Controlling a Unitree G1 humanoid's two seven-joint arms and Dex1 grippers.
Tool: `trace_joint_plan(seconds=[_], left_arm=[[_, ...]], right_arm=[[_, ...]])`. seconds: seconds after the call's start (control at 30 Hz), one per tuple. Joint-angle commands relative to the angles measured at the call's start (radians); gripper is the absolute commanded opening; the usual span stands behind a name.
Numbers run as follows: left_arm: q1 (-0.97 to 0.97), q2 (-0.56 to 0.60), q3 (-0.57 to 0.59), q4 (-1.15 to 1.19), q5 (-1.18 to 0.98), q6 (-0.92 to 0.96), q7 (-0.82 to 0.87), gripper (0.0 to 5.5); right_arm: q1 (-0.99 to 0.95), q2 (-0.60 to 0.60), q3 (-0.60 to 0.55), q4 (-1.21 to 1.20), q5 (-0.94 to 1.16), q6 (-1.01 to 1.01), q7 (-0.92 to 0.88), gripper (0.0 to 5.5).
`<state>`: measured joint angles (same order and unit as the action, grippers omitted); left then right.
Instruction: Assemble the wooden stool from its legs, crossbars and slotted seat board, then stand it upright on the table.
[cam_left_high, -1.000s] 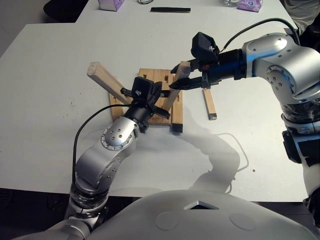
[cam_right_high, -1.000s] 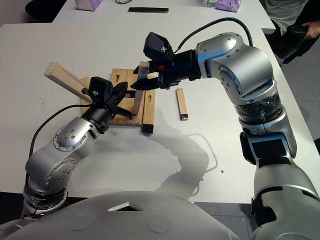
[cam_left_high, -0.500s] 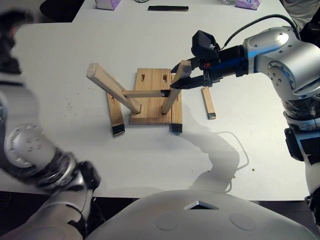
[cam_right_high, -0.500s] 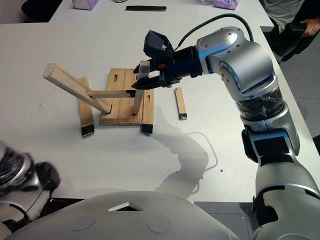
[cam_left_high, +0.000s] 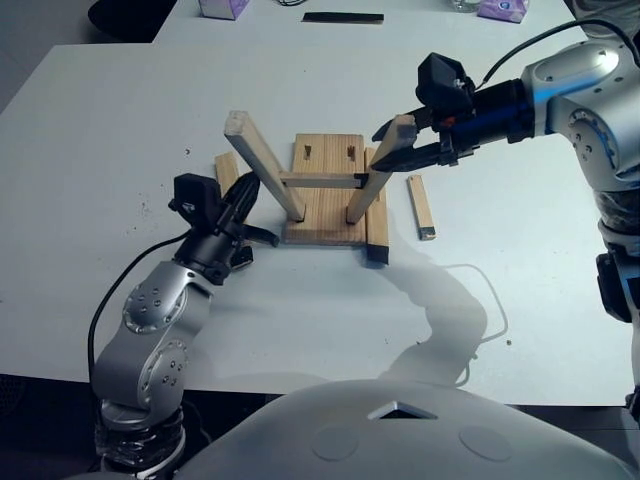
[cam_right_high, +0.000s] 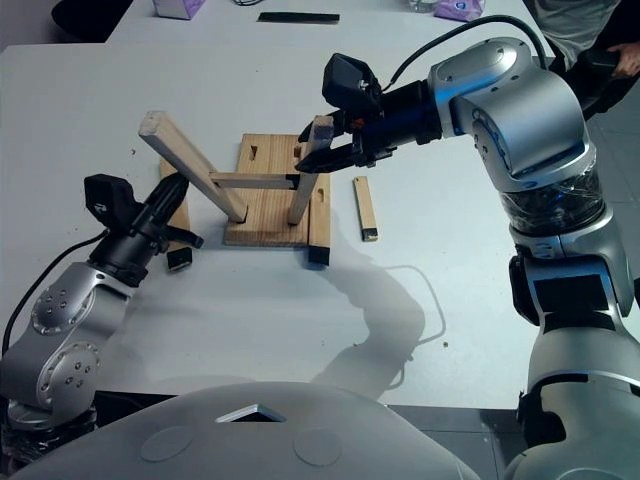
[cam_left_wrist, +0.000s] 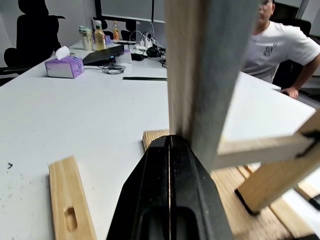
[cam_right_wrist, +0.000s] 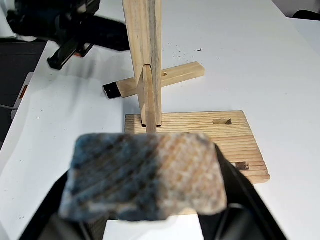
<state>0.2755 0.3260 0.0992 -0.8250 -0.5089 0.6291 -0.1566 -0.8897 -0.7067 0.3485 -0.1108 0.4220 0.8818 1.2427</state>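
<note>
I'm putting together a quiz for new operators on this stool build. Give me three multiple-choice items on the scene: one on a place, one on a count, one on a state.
1. Where does the short loose wooden bar lie?
A) flat on the white table, right of the slotted wooden seat board
B) on top of the board
C) leaning on a leg

2. How many wooden legs stand up from the board?
A) one
B) two
C) four

3. What is the right gripper doing?
A) hanging open above the table
B) shut on the right-hand standing leg
C) pressing on the board

Answers:
1 A, the bar lies on the table beside the board.
2 B, the left-hand leg and the right-hand one, joined by a thin crossbar.
3 B, it clamps that leg near its top.
</note>
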Motion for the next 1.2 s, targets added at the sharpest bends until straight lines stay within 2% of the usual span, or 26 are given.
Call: trace_joint_plan(seconds=[0.03,0.1,0.17,0.2,0.27,0.3,0.33,0.4,0.43,0.47,0.53,0.73,0.87,0.9,1.03,1.2], left_arm=[[-0.024,0.026,-0.018,0.015,-0.071,-0.063,-0.141,0.00],[-0.084,0.027,0.209,0.119,-0.058,-0.088,-0.014,0.00],[-0.108,0.037,0.363,0.189,-0.044,-0.090,0.073,0.00],[-0.103,0.021,0.397,0.172,-0.075,-0.100,0.081,0.00],[-0.099,-0.014,0.386,0.108,-0.134,-0.106,0.075,0.00],[-0.106,-0.032,0.350,0.081,-0.148,-0.103,0.074,0.00],[-0.113,-0.056,0.265,0.043,-0.185,-0.080,0.062,0.00],[-0.105,-0.037,-0.115,-0.097,-0.210,-0.010,-0.060,0.00],[-0.091,-0.043,-0.267,-0.137,-0.209,0.006,-0.095,0.00],[-0.075,-0.050,-0.344,-0.141,-0.198,0.003,-0.112,0.00],[-0.059,-0.040,-0.366,-0.101,-0.151,-0.015,-0.116,0.00],[-0.004,-0.026,-0.267,-0.006,-0.100,-0.082,-0.129,0.00],[-0.007,-0.080,-0.142,0.043,-0.146,-0.126,-0.077,0.00],[-0.009,-0.086,-0.099,0.055,-0.176,-0.132,-0.069,0.00],[0.013,-0.050,0.018,0.072,-0.279,-0.142,-0.104,0.00],[0.023,0.026,0.115,0.137,-0.284,-0.139,-0.153,0.00]], right_arm=[[-0.002,0.084,0.069,0.001,-0.003,-0.023,0.013,2.04],[0.003,0.076,0.068,0.020,-0.022,-0.038,0.013,2.04],[0.005,0.075,0.061,0.028,-0.030,-0.041,0.014,2.04],[0.003,0.076,0.058,0.029,-0.030,-0.041,0.016,2.04],[-0.003,0.080,0.056,0.027,-0.026,-0.040,0.023,2.04],[-0.005,0.083,0.058,0.022,-0.022,-0.039,0.030,2.04],[-0.006,0.088,0.063,0.015,-0.019,-0.038,0.034,2.04],[-0.013,0.104,0.078,0.006,-0.020,-0.032,0.035,2.04],[-0.028,0.121,0.089,0.016,-0.022,-0.035,0.038,2.04],[-0.041,0.135,0.094,0.022,-0.022,-0.034,0.041,2.04],[-0.060,0.155,0.093,0.027,-0.010,-0.024,0.047,2.04],[-0.056,0.167,0.058,0.014,0.008,0.006,0.036,2.04],[-0.008,0.128,0.013,0.010,-0.018,-0.111,0.055,2.04],[0.007,0.117,-0.007,0.008,-0.021,-0.141,0.054,2.40],[0.062,0.063,-0.080,-0.023,-0.011,-0.203,0.066,2.93],[0.113,0.027,-0.192,-0.078,0.044,-0.190,0.040,3.66]])
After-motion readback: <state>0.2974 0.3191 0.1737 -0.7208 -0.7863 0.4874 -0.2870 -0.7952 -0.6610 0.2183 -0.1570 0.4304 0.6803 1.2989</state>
